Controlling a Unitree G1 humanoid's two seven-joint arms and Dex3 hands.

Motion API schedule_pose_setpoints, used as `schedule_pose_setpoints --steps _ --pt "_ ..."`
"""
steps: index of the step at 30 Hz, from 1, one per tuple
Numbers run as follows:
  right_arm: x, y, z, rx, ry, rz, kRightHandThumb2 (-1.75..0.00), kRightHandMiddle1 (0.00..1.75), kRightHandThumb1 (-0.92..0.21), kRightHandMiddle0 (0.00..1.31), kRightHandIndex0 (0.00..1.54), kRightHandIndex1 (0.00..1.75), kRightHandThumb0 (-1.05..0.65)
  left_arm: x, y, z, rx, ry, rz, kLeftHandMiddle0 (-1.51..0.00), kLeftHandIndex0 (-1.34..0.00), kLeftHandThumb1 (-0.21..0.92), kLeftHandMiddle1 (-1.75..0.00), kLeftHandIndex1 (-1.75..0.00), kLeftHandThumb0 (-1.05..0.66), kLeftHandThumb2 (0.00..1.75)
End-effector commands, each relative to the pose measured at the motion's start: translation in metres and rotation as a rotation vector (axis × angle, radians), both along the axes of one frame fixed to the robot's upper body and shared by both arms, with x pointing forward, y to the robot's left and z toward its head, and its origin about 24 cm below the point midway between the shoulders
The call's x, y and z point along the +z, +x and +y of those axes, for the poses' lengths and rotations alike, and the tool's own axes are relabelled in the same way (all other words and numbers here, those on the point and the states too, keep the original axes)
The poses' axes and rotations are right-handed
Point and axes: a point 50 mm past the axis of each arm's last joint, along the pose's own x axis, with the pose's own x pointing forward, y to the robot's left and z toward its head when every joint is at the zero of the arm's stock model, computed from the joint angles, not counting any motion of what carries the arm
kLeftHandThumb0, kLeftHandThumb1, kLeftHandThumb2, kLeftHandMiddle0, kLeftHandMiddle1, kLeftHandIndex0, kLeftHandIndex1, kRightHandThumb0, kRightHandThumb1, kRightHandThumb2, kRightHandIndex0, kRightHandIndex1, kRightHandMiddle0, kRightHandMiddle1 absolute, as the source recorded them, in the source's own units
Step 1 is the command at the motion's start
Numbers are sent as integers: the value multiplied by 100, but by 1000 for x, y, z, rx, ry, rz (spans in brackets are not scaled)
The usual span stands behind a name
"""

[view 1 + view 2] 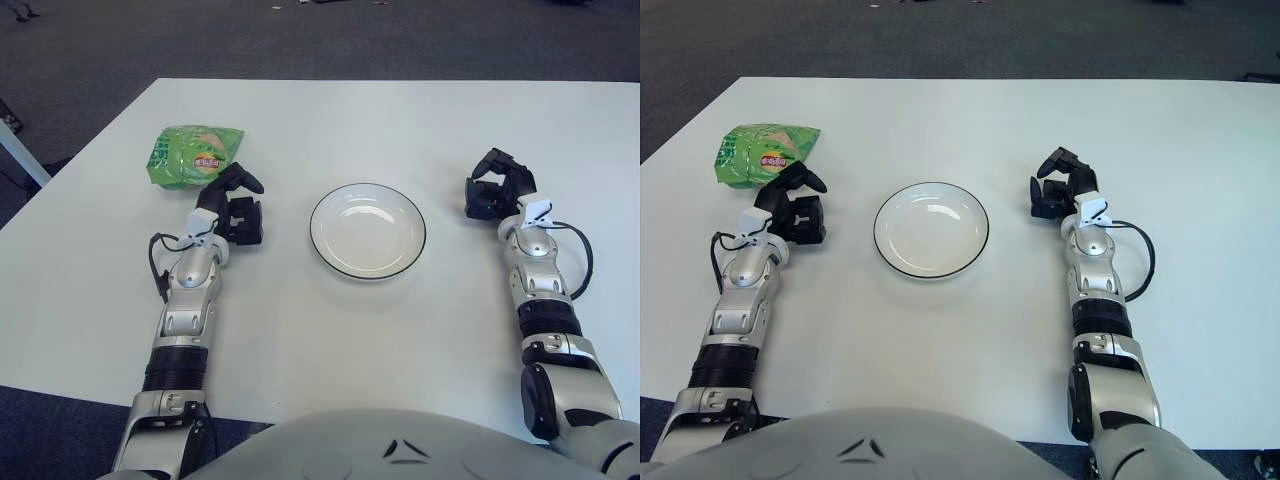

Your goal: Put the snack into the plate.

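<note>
A white worktop (330, 120) fills most of the frame, with dark carpet (300, 40) behind it. A white plate (367, 230) with a dark rim sits at the centre, bare. The green snack (193, 154) bag lies in the upper left, well apart from the plate, the left hand's fingers between them. The left hand (232, 205) shows just below the snack, forearm stretched along the worktop, fingers (240, 179) loosely spread and holding nothing. The right hand (497, 186) shows right of the plate, fingers relaxed, empty.
</note>
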Motion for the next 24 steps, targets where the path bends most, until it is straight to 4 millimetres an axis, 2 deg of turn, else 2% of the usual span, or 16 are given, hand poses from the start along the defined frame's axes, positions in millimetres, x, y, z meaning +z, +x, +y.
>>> schedule_pose_setpoints --steps 1,6,13,16,24 --pt "-38 -19 -2 -22 34 138 -138 175 -27 65 136 175 -50 -50 -29 3 41 -19 188 -132 -71 20 -175 -175 -53 146" --pt "-38 -19 -2 -25 35 140 -138 175 -27 65 136 175 -50 -49 -29 3 46 6 175 -132 -71 20 -175 -175 -53 147" --pt "-38 -19 -1 -24 37 139 -138 175 -27 65 136 175 -50 -47 -34 1 86 127 122 -133 -71 20 -175 -175 -53 146" --pt "-39 -19 -2 -22 34 141 -138 175 -27 66 136 175 -50 -37 -41 -6 100 210 69 -133 -71 20 -175 -175 -53 146" --pt "-39 -19 -1 -16 30 138 -138 175 -27 66 136 175 -50 -34 -42 -5 148 340 10 -133 -73 19 -175 -175 -54 148"
